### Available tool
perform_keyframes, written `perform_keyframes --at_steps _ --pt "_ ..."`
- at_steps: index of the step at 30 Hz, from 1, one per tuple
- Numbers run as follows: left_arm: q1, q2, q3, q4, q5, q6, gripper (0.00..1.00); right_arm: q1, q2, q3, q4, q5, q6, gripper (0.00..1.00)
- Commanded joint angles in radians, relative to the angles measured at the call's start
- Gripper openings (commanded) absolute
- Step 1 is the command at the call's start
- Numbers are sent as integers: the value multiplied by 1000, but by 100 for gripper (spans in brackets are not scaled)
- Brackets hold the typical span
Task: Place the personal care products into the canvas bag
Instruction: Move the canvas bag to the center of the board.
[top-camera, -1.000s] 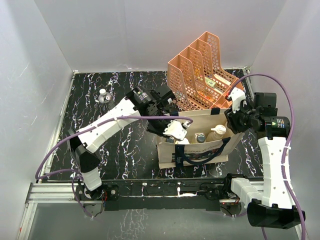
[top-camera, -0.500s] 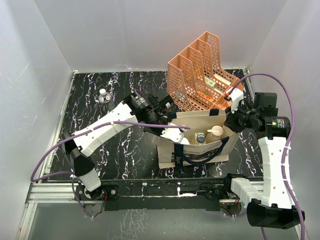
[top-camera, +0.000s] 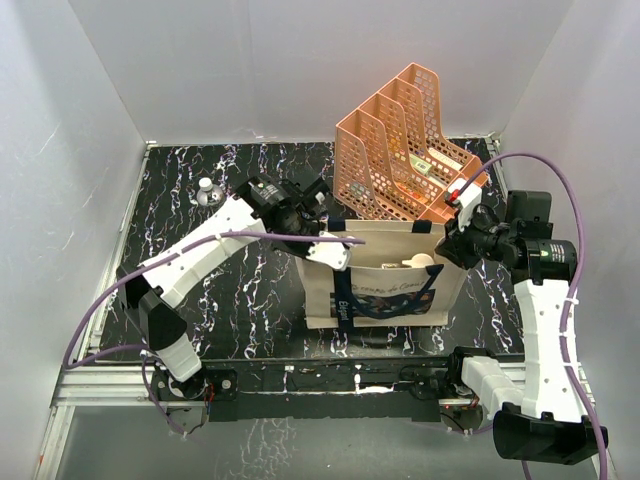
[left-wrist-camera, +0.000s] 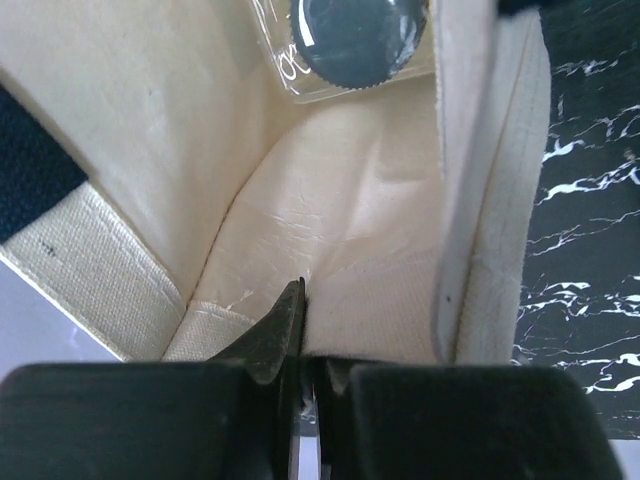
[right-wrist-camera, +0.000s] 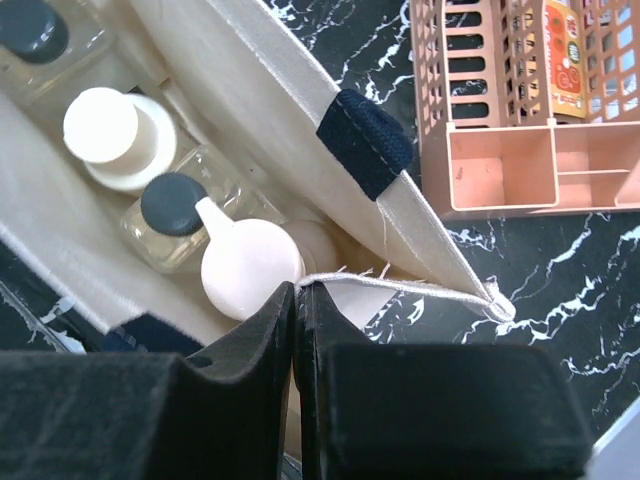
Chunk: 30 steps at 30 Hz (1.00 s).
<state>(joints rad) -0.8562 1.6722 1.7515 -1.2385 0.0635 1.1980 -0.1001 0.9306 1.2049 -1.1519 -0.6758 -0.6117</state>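
The canvas bag (top-camera: 390, 290) stands upright at the front of the table, right of the middle, stretched between both arms. My left gripper (top-camera: 322, 245) is shut on the bag's left rim (left-wrist-camera: 380, 300). My right gripper (top-camera: 446, 243) is shut on the right rim (right-wrist-camera: 400, 285). Inside the bag lie two clear glass bottles with dark caps (right-wrist-camera: 170, 205) (right-wrist-camera: 28, 25), a cream bottle with a white cap (right-wrist-camera: 105, 130) and a white pump top (right-wrist-camera: 250, 265). One dark cap (left-wrist-camera: 355, 35) shows in the left wrist view. A silver bottle (top-camera: 207, 192) stands on the table at the back left, apart from the bag.
A peach mesh file organizer (top-camera: 400, 150) stands right behind the bag, its base (right-wrist-camera: 500, 180) close to my right gripper. White walls enclose the black marbled table (top-camera: 230, 290) on three sides.
Both grippers have closed on the bag's rims. The bag has been pulled taut, stands taller and has shifted a little to the left; the left arm drew back toward the left.
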Motion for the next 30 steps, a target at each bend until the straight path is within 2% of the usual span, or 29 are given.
perform_keyframes --at_steps 1,13,24,30 --pt "79 -63 8 -14 -123 37 0 5 -21 -17 74 -105 1 8" --pt "145 -92 -11 -15 -162 46 0 53 29 -38 223 -169 47 8" --pt "182 -129 -46 -26 -193 23 0 216 98 -62 317 -95 79 8" --pt "187 -151 -66 -35 -212 -6 0 243 117 -55 389 -63 112 8"
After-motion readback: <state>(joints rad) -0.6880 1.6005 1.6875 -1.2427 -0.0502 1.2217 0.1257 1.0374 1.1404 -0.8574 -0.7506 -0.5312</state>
